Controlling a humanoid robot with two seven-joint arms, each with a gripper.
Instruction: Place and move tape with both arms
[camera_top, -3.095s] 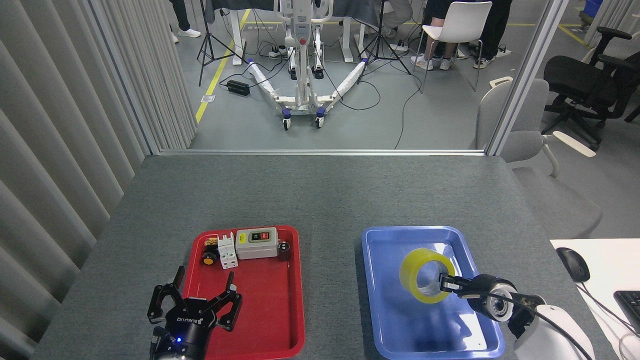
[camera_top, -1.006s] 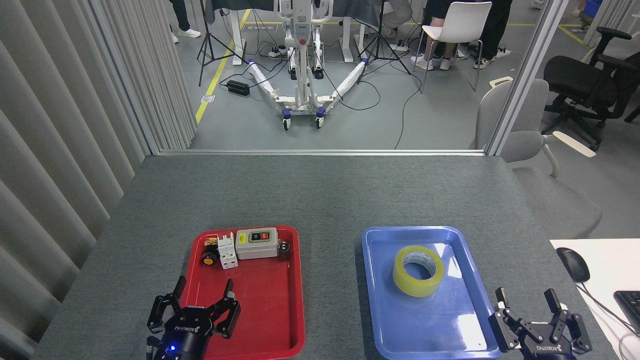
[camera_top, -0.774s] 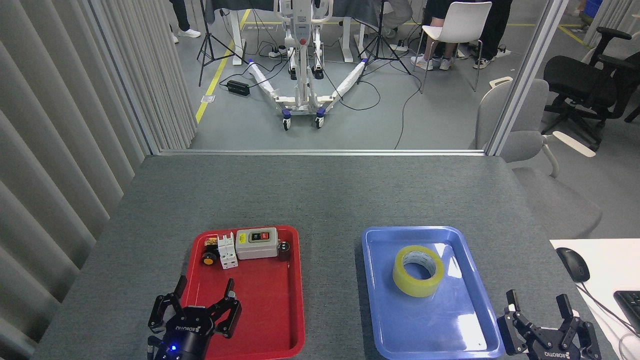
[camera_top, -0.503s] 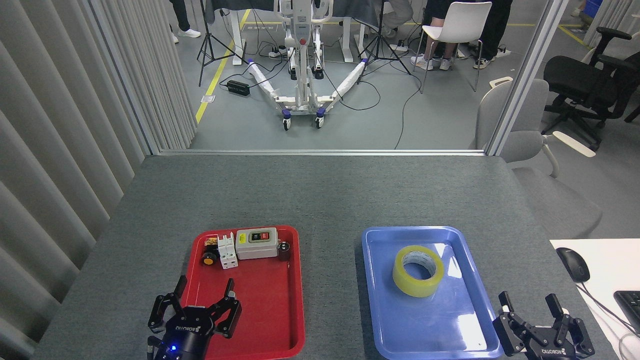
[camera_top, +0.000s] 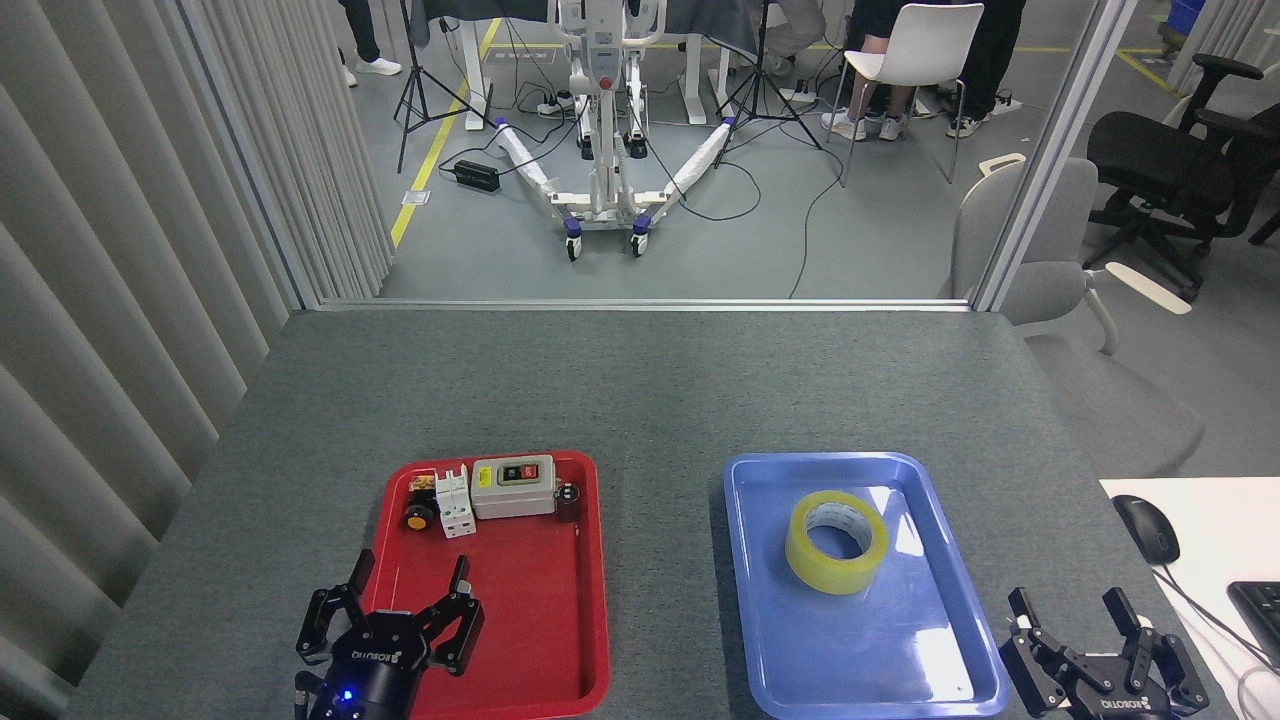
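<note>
While the tape (camera_top: 836, 541) lay flat in the blue tray (camera_top: 745, 560) near the bench's front edge, placed, both pincers, left (camera_top: 388, 622) and right (camera_top: 1098, 645), gaped wide and empty, any further move undone.

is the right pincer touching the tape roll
Apart. In the head view the right pincer sits open off the blue tray's near right corner, with bare tray floor between it and the tape roll, which lies flat in the tray.

tape (camera_top: 836, 542) flat in blue tray (camera_top: 760, 620) | both claws apparently spread, empty: left claw (camera_top: 392, 612), right claw (camera_top: 1090, 632)
</note>
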